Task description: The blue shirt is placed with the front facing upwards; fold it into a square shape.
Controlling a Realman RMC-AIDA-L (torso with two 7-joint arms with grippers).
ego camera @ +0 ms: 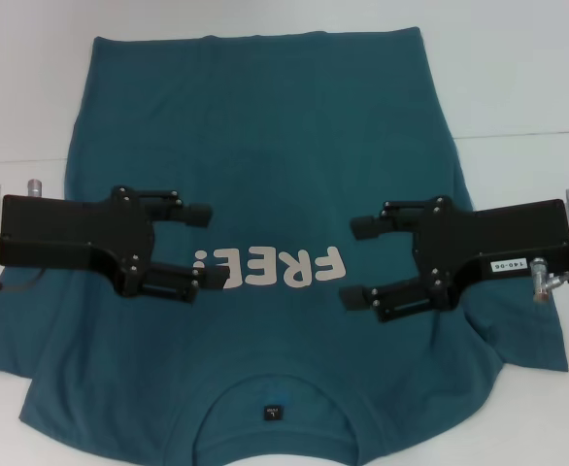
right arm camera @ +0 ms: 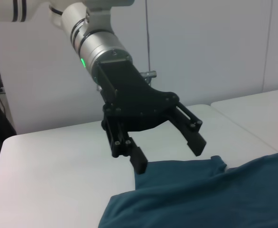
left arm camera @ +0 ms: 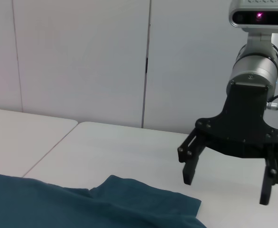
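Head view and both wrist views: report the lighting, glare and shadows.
Head view: even, soft light; the white table looks washed out; the blue shirt shows no hard shadows. Left wrist view: the right gripper is dark against pale walls. Right wrist view: the left gripper likewise.

I see a teal-blue, matt cotton-like cloth T-shirt on a smooth white matt table; my left matt-black plastic-looking gripper and right twin carry brushed silver metal wrists.

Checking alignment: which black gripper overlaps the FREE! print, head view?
The left gripper: its lower fingertip covers part of the exclamation mark on the teal-blue cotton T-shirt; the right gripper stops beside the F.
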